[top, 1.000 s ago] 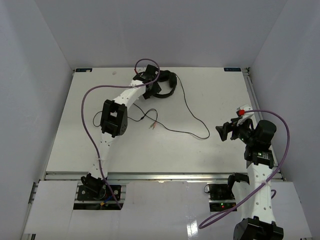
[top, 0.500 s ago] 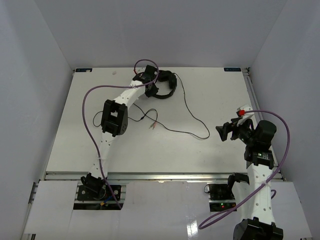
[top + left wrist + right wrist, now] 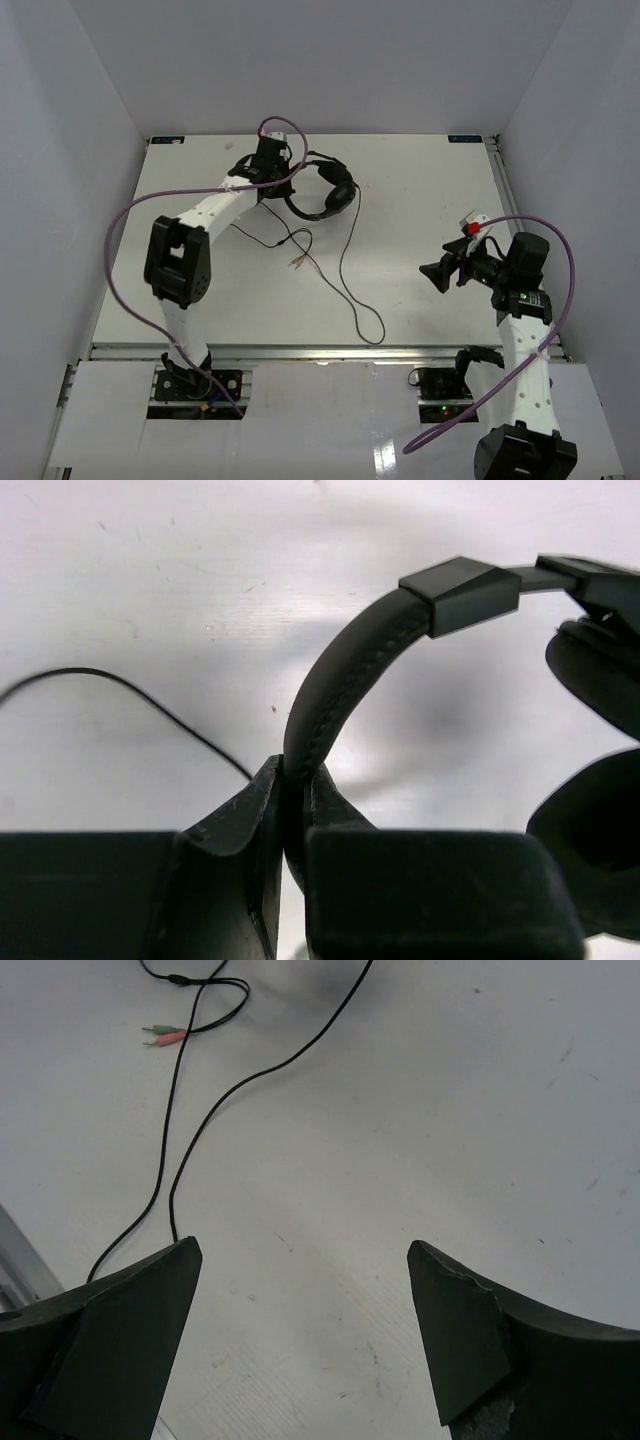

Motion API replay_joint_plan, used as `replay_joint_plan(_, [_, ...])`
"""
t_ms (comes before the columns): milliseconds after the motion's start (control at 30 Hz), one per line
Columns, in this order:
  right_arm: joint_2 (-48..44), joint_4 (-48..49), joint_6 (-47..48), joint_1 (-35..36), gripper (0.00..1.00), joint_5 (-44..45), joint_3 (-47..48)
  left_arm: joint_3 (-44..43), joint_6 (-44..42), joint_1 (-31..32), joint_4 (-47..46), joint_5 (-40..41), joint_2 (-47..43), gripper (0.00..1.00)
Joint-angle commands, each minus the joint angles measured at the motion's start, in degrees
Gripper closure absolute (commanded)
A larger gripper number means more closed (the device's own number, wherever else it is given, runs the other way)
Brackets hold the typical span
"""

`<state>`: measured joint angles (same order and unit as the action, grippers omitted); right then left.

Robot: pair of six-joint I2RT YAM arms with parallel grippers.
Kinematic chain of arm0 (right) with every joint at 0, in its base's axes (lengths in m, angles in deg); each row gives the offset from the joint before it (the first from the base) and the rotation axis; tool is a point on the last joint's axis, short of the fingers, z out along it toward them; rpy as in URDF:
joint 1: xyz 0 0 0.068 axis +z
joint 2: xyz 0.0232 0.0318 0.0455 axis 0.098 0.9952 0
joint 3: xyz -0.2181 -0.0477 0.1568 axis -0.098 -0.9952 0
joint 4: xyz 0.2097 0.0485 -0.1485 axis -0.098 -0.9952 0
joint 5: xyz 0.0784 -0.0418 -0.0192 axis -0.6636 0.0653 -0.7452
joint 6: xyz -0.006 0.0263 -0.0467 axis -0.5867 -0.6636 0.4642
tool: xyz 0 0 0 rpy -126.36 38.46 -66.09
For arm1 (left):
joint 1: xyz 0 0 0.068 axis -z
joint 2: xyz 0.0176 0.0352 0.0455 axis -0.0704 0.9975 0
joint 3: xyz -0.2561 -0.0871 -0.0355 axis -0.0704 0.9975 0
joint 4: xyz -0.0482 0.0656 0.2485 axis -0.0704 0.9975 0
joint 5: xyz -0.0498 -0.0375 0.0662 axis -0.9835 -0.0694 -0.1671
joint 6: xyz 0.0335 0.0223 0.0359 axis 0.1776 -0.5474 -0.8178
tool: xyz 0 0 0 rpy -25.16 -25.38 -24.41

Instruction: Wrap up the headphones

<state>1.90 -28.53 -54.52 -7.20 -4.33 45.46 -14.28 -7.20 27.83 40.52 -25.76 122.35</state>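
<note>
One pair of headphones [image 3: 338,196] is held up above the far centre-left of the white tabletop [image 3: 430,180], with its two ear cups [image 3: 598,685] to the right of the curved headband [image 3: 345,665]. The left tool [image 3: 293,788] is pressed together on the headband, pinching it between both fingers. One thin black cable [image 3: 347,262] trails from the headset toward the near edge in loose curves, then loops back. It ends in two small plugs [image 3: 163,1033], one green and one pink, lying side by side on the tabletop near the middle. The right tool [image 3: 303,1252] stands over the near right of the tabletop, its two fingers spread wide and holding nothing, well apart from the headset.
</note>
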Motion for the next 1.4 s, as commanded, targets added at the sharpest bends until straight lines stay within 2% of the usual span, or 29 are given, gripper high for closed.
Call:
replay_joint_plan(0, [8.03,-1.74,0.06,9.3,0.1,-1.4,11.85,8.88,-4.97,-0.06,-10.13,-5.24,-19.34,1.0])
replay_joint_plan(67, [11.84,2.5,-7.12,17.36,0.1,5.66,14.48,12.86,-0.81,-0.06,-9.57,-6.95,-24.18,1.0])
replay_joint_plan(133, [15.03,11.7,-17.07,27.05,0.1,11.56,15.73,14.48,2.31,-0.15,-8.77,-8.1,-27.72,1.0])
replay_joint_plan(167, [15.84,21.39,-21.16,28.49,0.1,13.09,15.49,14.39,3.02,-0.15,-8.33,-8.11,-28.78,1.0])
replay_joint_plan(200, [17.27,24.73,-24.34,29.75,0.1,12.75,15.42,13.92,3.74,-0.15,-7.43,-8.11,-30.09,1.0])
replay_joint_plan(300, [24.04,32.59,-29.49,31.69,0.1,11.22,21.63,12.51,4.83,-0.23,-5.03,-7.95,-33.15,1.0])
replay_joint_plan(433, [32.2,41.36,-34.35,32.73,0.1,5.39,24.61,10.76,5.55,-0.37,-2.94,-7.03,-35.98,1.0])
replay_joint_plan(567, [37.58,54.87,-37.38,34.13,0.1,1.07,21.47,10.36,9.41,-1.91,-2.12,-8.06,-37.91,1.0])
replay_joint_plan(700, [41.99,66.74,-37.96,35.09,0.1,0.46,17.43,9.56,13.4,-4.1,-2.26,-13.46,-39.1,1.0])
replay_joint_plan(833, [46.31,70.29,-37.82,37.0,0.03,-0.92,18.41,8.1,16.88,-6.16,-2.51,-17.55,-39.27,1.0])
replay_joint_plan(900, [47.6,73.51,-38.54,38.21,0.03,-3.16,17.77,7.42,18.92,-7.51,-2.67,-18.47,-39.32,1.0])
replay_joint_plan(1067, [49.06,80.05,-39.63,40.93,0.2,-9.85,13.54,5.46,21.46,-9.61,-3.6,-20.94,-39.73,1.0])
replay_joint_plan(1200, [47.14,79.3,-37.15,44.13,0.35,-15.16,10.86,2.27,21.3,-11.17,-3.34,-19.2,-38.89,1.0])
replay_joint_plan(1267, [44.15,73.56,-33.63,45.53,0.42,-16.14,9.57,-0.16,20.98,-12.58,-2.94,-17.52,-37.99,1.0])
replay_joint_plan(1367, [38.68,50.76,-16.36,47.28,0.51,-14.66,10.3,-2.2,20.68,-14.03,-2.89,-13.57,-37.02,1.0])
